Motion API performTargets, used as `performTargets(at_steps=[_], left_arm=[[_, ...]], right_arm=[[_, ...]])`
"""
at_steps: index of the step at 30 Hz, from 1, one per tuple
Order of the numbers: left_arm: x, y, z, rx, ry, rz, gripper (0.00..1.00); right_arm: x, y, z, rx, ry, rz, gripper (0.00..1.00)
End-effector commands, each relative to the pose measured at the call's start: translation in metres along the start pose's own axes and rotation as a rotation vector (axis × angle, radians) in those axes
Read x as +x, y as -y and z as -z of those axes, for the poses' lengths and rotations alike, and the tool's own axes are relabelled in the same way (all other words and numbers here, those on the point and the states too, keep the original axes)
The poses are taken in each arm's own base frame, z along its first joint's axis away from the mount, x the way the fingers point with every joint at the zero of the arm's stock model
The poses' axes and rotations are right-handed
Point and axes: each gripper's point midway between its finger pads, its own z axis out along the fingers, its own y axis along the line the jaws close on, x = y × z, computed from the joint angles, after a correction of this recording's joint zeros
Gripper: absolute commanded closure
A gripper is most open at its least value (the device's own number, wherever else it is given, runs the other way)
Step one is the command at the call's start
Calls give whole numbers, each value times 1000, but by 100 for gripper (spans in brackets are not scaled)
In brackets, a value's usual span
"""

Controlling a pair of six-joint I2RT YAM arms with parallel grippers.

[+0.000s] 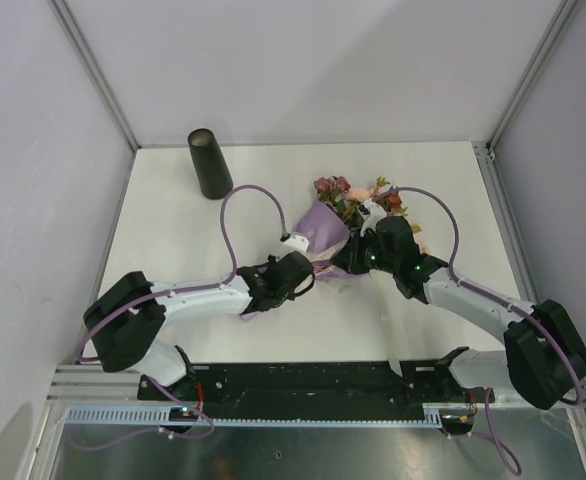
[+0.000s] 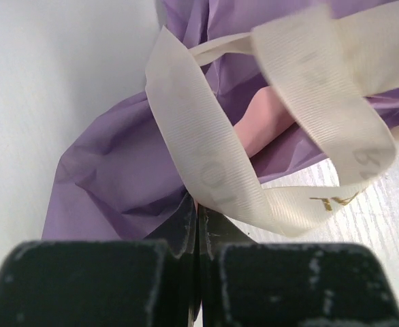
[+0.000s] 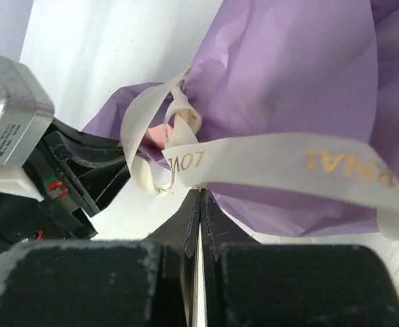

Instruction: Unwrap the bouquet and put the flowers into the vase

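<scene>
The bouquet lies mid-table, its flowers pointing away from me, in lilac paper tied with a cream ribbon. The black vase stands upright at the far left, apart from both arms. My left gripper is at the bouquet's stem end. In the left wrist view that left gripper is shut, with its tips pinched on the wrapping just under a ribbon loop. From the other side my right gripper meets it. In the right wrist view the right gripper is shut on the ribbon.
Both arms reach inward and nearly touch over the bouquet's stem end, and the left arm's gripper body shows close by in the right wrist view. A purple cable arcs above the left arm. The table's white walls stand at the back and sides.
</scene>
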Motion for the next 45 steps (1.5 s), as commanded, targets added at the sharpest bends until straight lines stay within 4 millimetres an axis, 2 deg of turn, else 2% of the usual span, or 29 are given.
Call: performTargets(at_steps=[1,3,8,15,19,25,30,35,39,45], left_arm=[[10,-12,-2,-50,-31,21,100],[12,-13,-3,-57,-34,22,100],[15,-17,-3,-70,-43,32,100],[15,-19,-3,-87,-54,47,100],[16,-24,-4,-106,-64,61,100],[15,-29,-4,-117,-74,93,100],[18,-33,-4,-134,-81,117,100],[22,-31,-6,-138,-95,150,100],[24,-29,-8,-139,-110,165,100],[23,-33,-11,-173,-123,190,100]], right_arm=[[-24,-13,12,-17,102,30,100],[-38,-8,23,23,157,19,100],[-73,20,56,142,293,-21,100],[-89,54,84,241,353,-84,100],[-115,63,111,291,444,-118,100],[-156,72,157,369,591,-141,100],[-178,75,182,404,667,-154,100],[-203,89,210,495,768,-167,100],[-230,87,232,505,841,-159,100],[-269,77,255,505,925,-102,100]])
